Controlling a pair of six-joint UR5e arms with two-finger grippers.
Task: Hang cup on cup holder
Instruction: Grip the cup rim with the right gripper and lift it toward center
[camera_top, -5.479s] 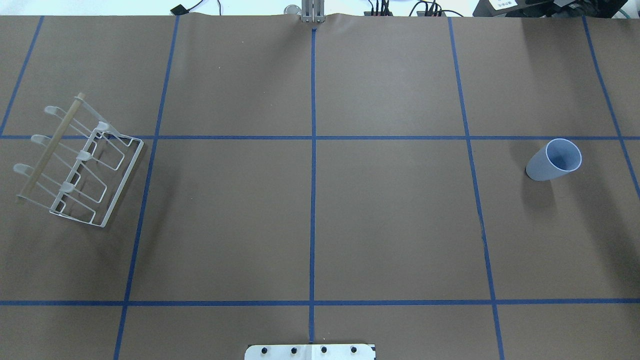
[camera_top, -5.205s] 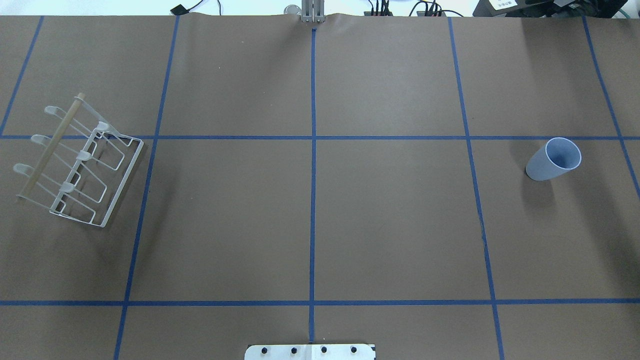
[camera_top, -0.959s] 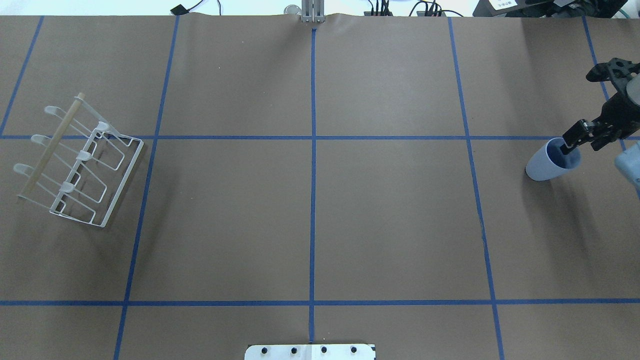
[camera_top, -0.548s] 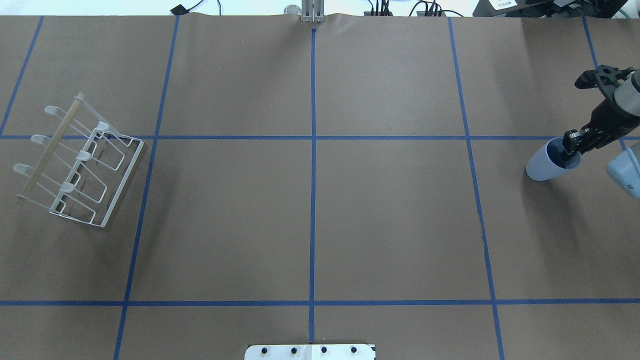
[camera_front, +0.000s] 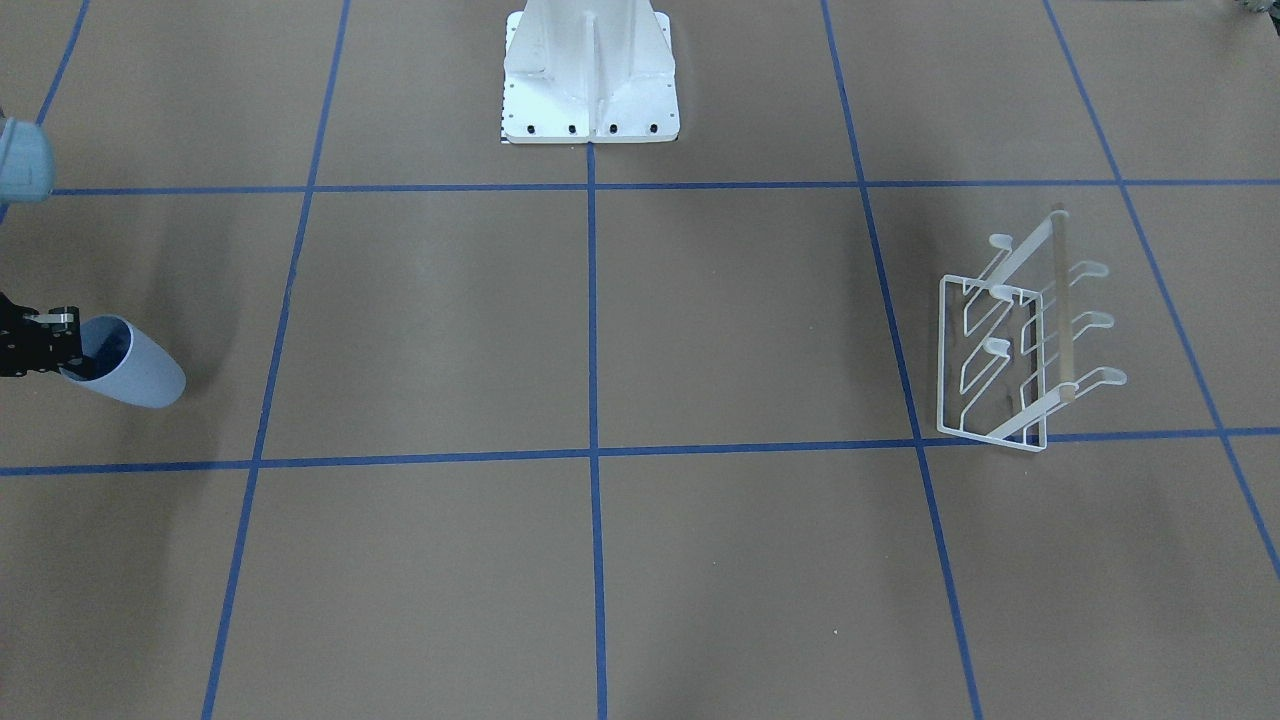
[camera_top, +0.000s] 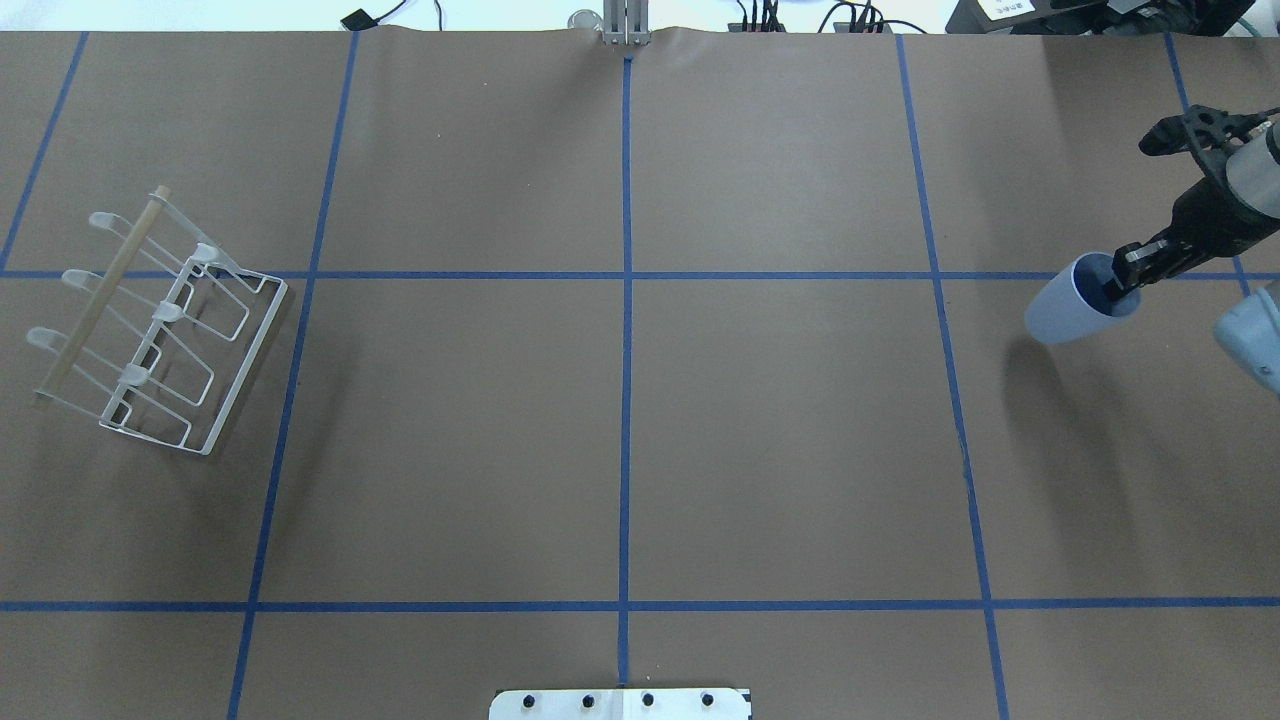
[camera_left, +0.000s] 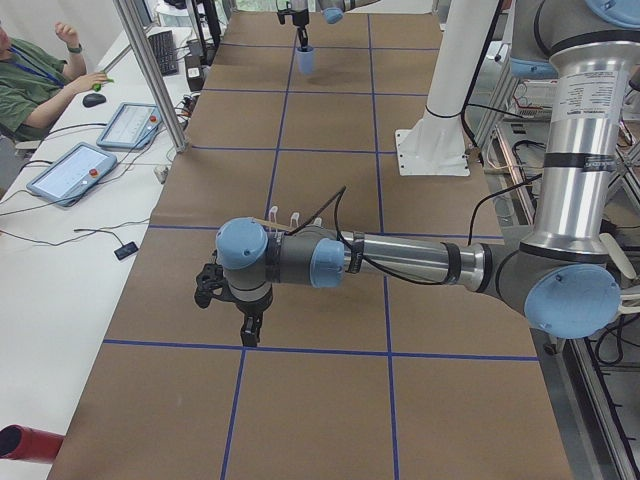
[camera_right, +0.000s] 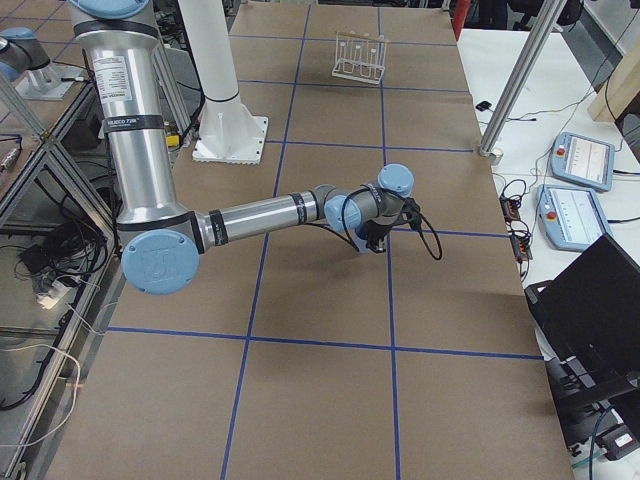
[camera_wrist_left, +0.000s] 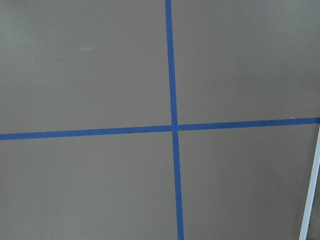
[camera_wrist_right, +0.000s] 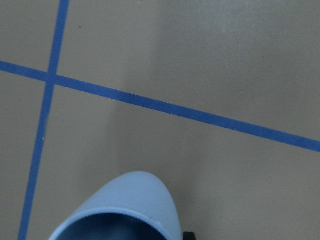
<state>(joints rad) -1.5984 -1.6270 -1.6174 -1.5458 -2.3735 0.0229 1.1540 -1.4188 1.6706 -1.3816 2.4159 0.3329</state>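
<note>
The light blue-grey cup (camera_top: 1072, 314) hangs tilted just above the table at the right, its shadow apart from it. My right gripper (camera_top: 1124, 282) is shut on its rim, one finger inside the mouth. The front view shows the cup (camera_front: 135, 372) and the gripper (camera_front: 52, 345) at its left edge. The right wrist view shows the cup's rim (camera_wrist_right: 127, 207) and side. The white wire cup holder (camera_top: 247, 368) with its wooden rod (camera_top: 100, 290) stands far left, empty; it also shows in the front view (camera_front: 942, 350). My left gripper (camera_left: 240, 318) hovers beside the holder; I cannot tell whether it is open.
Brown paper with blue tape grid lines covers the table. The robot's white base plate (camera_front: 590, 70) sits at the near middle edge. A person (camera_left: 30, 80) and tablets (camera_left: 70, 172) are at a side table. A white rail (camera_wrist_left: 310, 200) edges the left wrist view.
My right gripper came in, put one finger in the cup's mouth, shut on the rim, and has lifted the cup up and a little leftward. The holder has not moved.
</note>
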